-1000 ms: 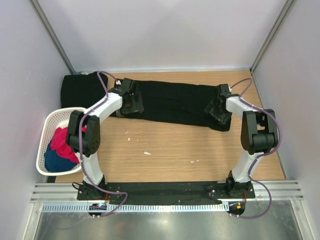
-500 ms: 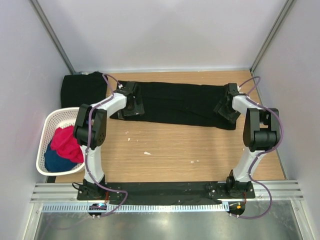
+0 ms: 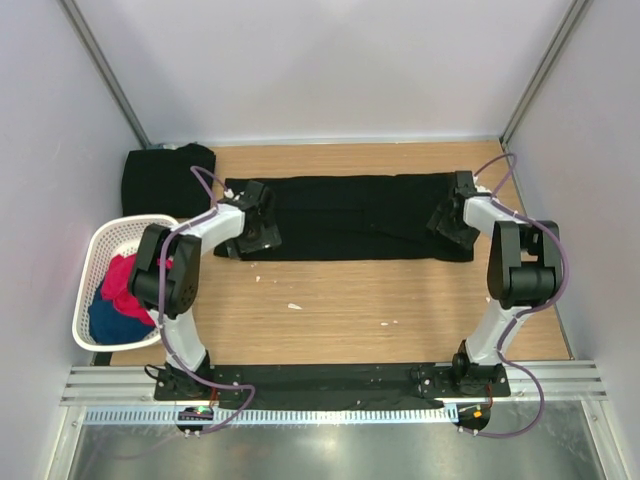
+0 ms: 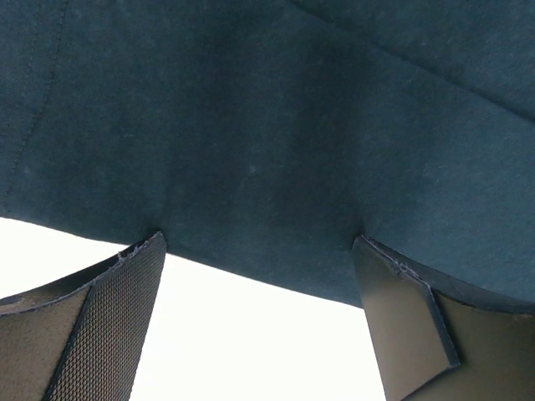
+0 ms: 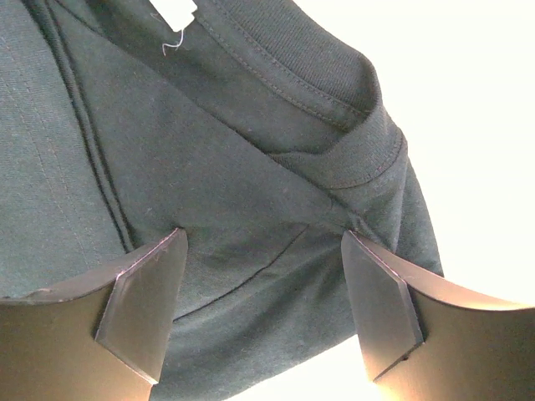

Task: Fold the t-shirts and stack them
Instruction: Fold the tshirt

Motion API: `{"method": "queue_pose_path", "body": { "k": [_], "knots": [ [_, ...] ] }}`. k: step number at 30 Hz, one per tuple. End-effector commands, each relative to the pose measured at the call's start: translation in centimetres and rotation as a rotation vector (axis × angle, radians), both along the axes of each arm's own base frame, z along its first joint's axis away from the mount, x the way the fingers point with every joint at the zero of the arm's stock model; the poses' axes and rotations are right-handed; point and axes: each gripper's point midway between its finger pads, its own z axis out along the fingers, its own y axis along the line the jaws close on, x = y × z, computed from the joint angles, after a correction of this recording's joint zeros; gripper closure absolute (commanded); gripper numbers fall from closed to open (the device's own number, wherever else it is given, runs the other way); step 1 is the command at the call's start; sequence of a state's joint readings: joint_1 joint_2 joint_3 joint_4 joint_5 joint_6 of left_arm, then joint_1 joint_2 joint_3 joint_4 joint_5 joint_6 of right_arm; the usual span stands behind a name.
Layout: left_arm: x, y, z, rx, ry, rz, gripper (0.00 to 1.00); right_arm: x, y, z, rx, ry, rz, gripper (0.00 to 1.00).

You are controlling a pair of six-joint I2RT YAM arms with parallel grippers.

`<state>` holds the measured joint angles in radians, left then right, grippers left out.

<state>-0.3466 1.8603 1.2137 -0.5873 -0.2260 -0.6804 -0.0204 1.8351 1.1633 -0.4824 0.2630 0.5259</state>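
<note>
Looks mid-fold: the shirt point(image 3: 350, 215) ends lie between your spread left fingers point(image 4: 100, 334) and spread right fingers point(image 5: 138, 301); next, pinch both.

R gripper point(image 5: 263, 236) w/ jaws spread wide, both tips down on a black t-shirt point(image 5: 209, 167), cloth filling the gap btwn them. Ribbed collar point(image 5: 309, 63) runs across upper right, doubled over at its right end. White label point(image 5: 177, 12) w/ loose thread at top edge. Stitched seam point(image 5: 88, 125) runs down the left side. At right & bottom the surface point(image 5: 476, 125) is blown-out white.
</note>
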Motion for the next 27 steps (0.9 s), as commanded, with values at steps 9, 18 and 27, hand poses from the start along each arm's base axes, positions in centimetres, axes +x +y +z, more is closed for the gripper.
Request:
{"method": "queue_pose_path", "body": {
  "k": [9, 18, 27],
  "knots": [
    [-10.5, 2.7, -0.2, 0.04, 0.19, 0.046, 0.06, -9.5, -1.6, -0.4, -0.073, 0.184, -0.017, 0.2],
    [-8.2, 0.9, 8.8, -0.031, -0.011, -0.109, 0.05, -4.7, 2.1, 9.1, 0.131, -0.076, 0.017, 0.19],
    [-4.6, -1.2, 12.1, -0.101, -0.132, -0.155, 0.03, -5.2, 4.8, 9.5, 0.291, -0.199, -0.149, 0.21]
  ]
}}
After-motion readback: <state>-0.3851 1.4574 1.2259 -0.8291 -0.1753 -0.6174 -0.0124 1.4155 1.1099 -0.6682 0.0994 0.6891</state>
